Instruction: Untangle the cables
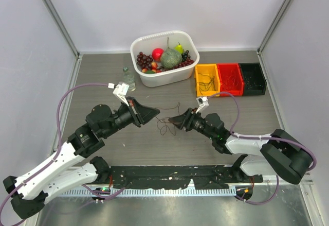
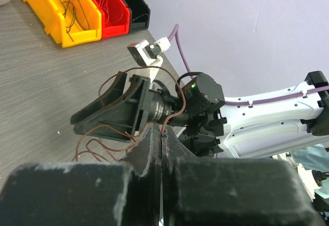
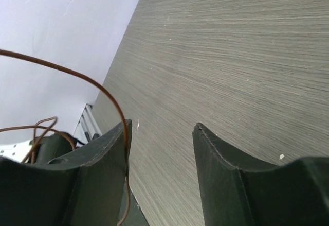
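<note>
While the left pincer stands closed, its tips clamp one brown strand of the cables. This strand leaves the tips and runs toward the right pincer.

The right pincer faces the left one tip to tip, near but not touching. Its jaws stand apart with nothing between them. One strand arcs over the outer side of one of its fingers and lies against it. Further loops drape over the right pincer's fingers and body. The rest hang between the two pincers and trail onto the table just beside the tips.

Well beyond the right pincer stand a yellow bin, a red bin and a black bin, side by side. Thin wires lie in the yellow and red ones. Beyond the left pincer stand a white tub of fruit and, just beside it, a clear bottle.

White print on the right pincer's wrist body is too small to read.
</note>
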You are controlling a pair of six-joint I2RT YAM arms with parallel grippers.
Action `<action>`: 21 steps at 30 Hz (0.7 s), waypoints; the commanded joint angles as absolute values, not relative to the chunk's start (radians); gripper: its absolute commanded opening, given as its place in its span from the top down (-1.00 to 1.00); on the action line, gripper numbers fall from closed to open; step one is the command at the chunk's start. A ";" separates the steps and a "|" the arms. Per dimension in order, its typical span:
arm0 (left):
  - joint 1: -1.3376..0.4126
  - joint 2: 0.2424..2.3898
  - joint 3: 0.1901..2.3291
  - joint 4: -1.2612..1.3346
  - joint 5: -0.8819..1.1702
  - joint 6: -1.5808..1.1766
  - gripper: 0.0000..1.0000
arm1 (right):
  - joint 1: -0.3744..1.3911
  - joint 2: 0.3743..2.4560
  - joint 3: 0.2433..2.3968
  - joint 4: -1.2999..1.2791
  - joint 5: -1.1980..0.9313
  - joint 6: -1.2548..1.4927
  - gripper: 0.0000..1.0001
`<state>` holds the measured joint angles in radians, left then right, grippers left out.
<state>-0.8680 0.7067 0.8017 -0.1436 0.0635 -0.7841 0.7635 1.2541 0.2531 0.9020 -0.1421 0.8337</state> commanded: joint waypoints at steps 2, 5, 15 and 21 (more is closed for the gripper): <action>-0.865 0.703 0.821 -0.057 0.081 -0.795 1.00 | 0.850 1.304 0.366 0.743 0.197 0.769 -0.01; -0.865 0.707 0.863 -0.060 0.109 -0.798 1.00 | 0.867 1.330 0.439 0.510 0.452 0.770 0.11; -0.867 0.635 1.190 -0.509 -0.199 -0.543 1.00 | 0.818 1.335 0.488 0.152 0.882 0.746 0.99; -0.867 0.635 1.259 -0.666 -0.291 -0.465 1.00 | 0.733 1.143 0.480 0.020 1.002 0.647 0.81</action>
<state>-0.8696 0.7002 1.1355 -0.6521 -0.1566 -0.5568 0.8345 1.2308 0.5144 0.3103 0.7113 0.7193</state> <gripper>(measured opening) 0.012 0.048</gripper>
